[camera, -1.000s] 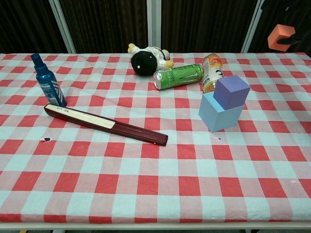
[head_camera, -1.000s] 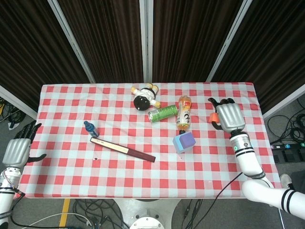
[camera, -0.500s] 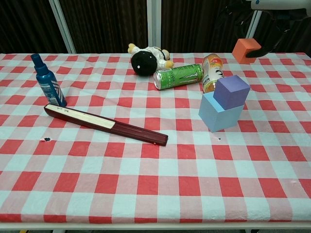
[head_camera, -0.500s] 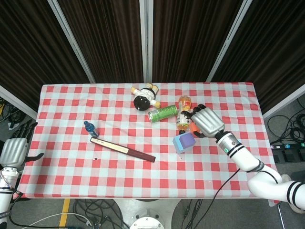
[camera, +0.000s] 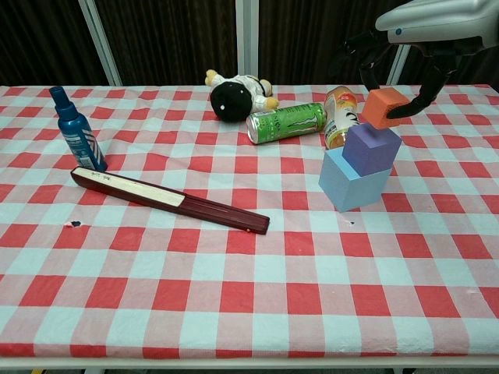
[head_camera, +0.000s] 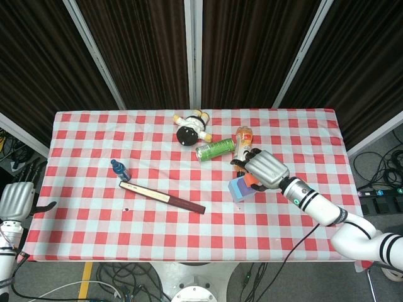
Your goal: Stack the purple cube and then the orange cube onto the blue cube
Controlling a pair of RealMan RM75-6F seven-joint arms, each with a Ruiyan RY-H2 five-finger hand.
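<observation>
Orange cube (camera: 382, 107) pinched between fingers (camera: 431, 84) of the right hand (head_camera: 266, 170), which reaches in from the upper right of the chest view. Cube sits directly over the purple cube (camera: 371, 147), tilted; lower edge at or just touching the purple top, contact cannot be confirmed. In the head view the orange cube (head_camera: 250, 178) shows only as a sliver under the palm.

Purple cube rests on the blue cube (camera: 351, 181), rotated and offset toward the blue cube's far right corner. Blue cube stands on the bench (camera: 249, 312), right of centre, on a red-and-white checked cloth. In the head view the blue cube (head_camera: 237, 189) is partly covered by the right hand; purple cube partly hidden there.

Just behind the stack: an orange drink bottle (camera: 340, 115) lying on its side, and beside it to the left a green can (camera: 286, 122), also on its side. Further back, a black-and-white plush toy (camera: 236, 94).

Left half of the bench: a dark red folded fan (camera: 168, 199) lying diagonally, and an upright blue spray bottle (camera: 76, 131) near its left end. A small dark speck (camera: 76, 224) on the cloth in front of the fan.

Left hand (head_camera: 17, 200) off the bench at the left edge of the head view, holding nothing, fingers extended and apart. Not seen in the chest view.
</observation>
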